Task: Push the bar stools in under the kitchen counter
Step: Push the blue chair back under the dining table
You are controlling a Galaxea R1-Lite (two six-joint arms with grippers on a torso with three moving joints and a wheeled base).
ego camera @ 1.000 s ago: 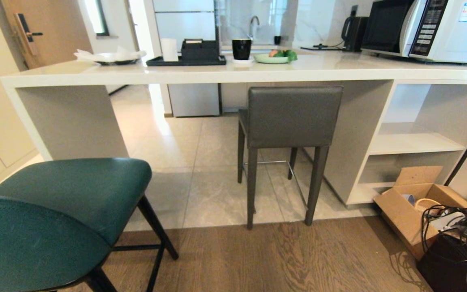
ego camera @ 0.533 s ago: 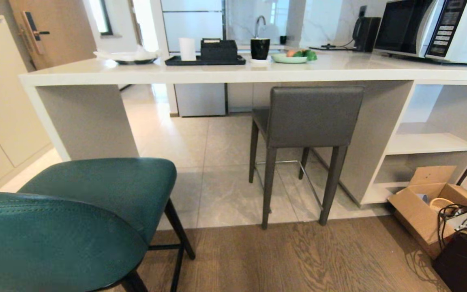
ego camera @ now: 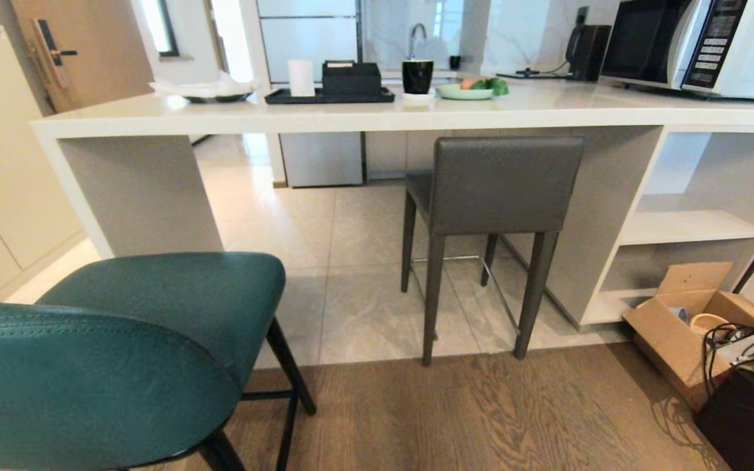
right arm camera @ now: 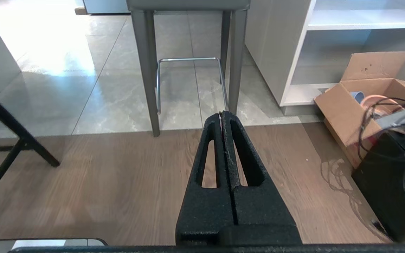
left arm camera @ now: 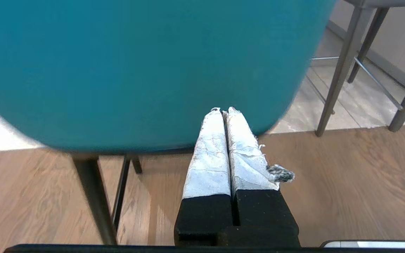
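Observation:
The teal bar stool [ego camera: 122, 366] stands on the wood floor close in front of me at the lower left, well short of the white kitchen counter [ego camera: 377, 114]. The dark grey bar stool [ego camera: 491, 190] stands under the counter's edge, its back level with the slab's front. Neither arm shows in the head view. My left gripper [left arm camera: 223, 110] is shut and empty, its taped fingertips just behind the teal stool's curved back [left arm camera: 135, 70]; whether they touch it I cannot tell. My right gripper [right arm camera: 221, 114] is shut and empty, over the wood floor, pointing toward the grey stool's legs [right arm camera: 146, 70].
White open shelves [ego camera: 684, 226] close the counter's right end. An open cardboard box [ego camera: 684, 327] and a black box with tangled cables [ego camera: 750, 392] sit on the floor at the right. A tray [ego camera: 328, 97], cup, plate and microwave [ego camera: 698, 46] stand on the counter.
The whole head view has shifted right, then slightly up, so the camera moved; the teal stool's back now fills more of the lower left. The stools themselves have not moved.

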